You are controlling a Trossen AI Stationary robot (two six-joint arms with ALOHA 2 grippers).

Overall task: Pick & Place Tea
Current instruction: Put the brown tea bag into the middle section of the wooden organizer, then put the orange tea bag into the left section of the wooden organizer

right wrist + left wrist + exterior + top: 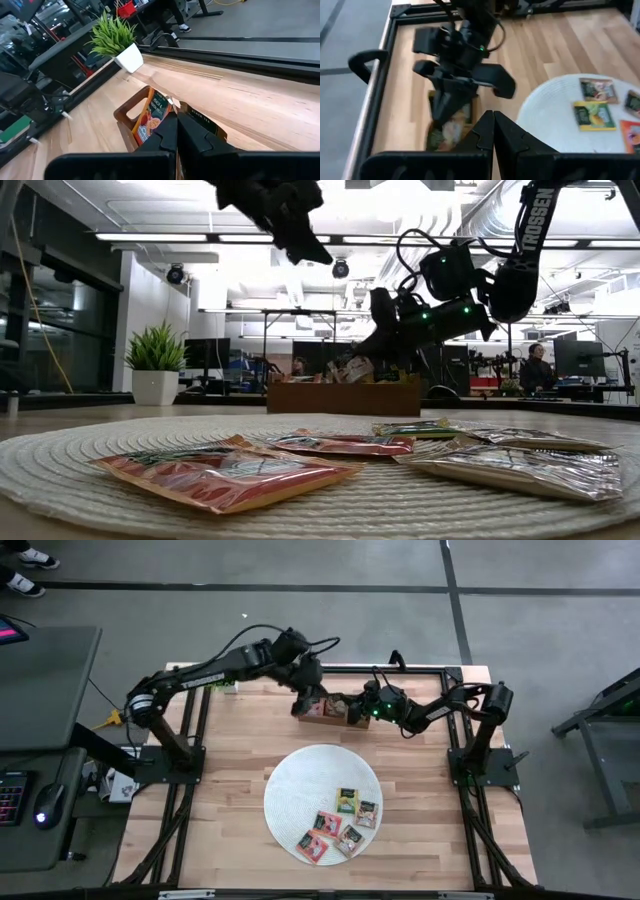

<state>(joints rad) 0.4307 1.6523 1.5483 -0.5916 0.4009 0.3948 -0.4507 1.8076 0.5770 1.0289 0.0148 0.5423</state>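
both end effectors, left end effector (pixel 312 698) and right end effector (pixel 352 708), closed and empty over the far wooden tray (pixel 330 720) holding some packets, five tea packets (pixel 340 823) on the near white mat (pixel 300 775), light, thin, crinkly, likely slippery, pinch an edge.

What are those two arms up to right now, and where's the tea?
Both claws shut, empty, over the wooden tray: left claw, right claw. Some tea packets wait on the white mat, others already in tray. Arms crowd each other.
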